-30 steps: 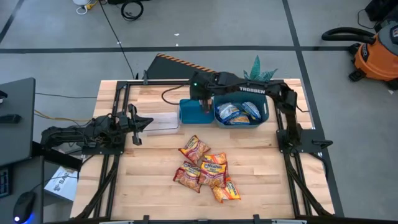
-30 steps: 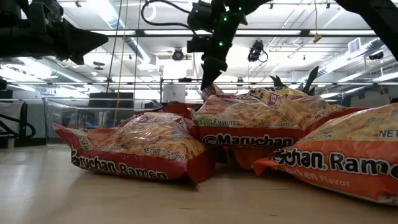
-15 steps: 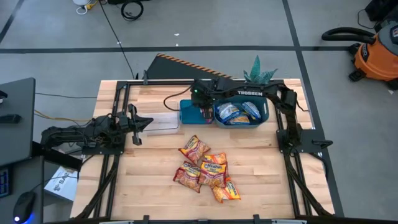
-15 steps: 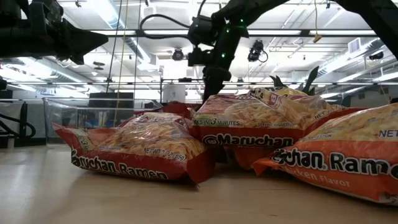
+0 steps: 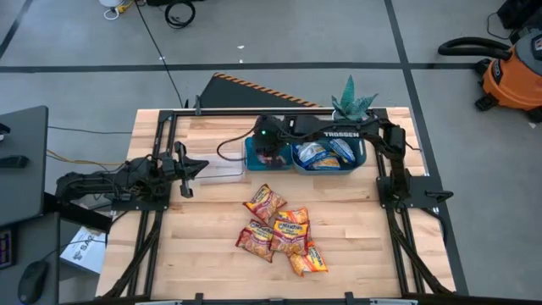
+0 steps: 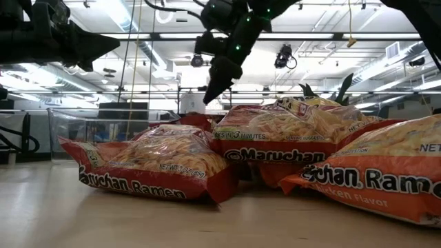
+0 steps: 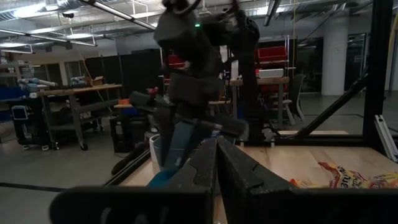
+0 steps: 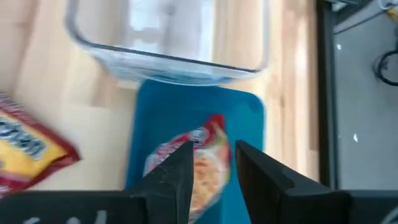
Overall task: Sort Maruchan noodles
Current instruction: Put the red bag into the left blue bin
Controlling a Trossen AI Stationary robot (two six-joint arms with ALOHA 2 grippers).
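A clear rectangular plastic tub (image 5: 222,167) and two blue plastic bins (image 5: 306,152) line the far side of the pale wooden table (image 5: 203,237). The right gripper (image 8: 208,163), fingers slightly parted and holding nothing, hangs over the left bin, where a red-orange crinkly Maruchan packet (image 8: 200,163) lies (blue-silver ones (image 5: 328,152) fill the other). Five more red and orange packets (image 5: 282,229) overlap mid-table; the left gripper (image 5: 194,167), pressed together, waits beside the tub.

Overhead camera looks straight down on the noodle packets (image 5: 282,230). Table-level camera faces them very closely. Right wrist camera looks down into the blue bin (image 8: 194,149) behind them.
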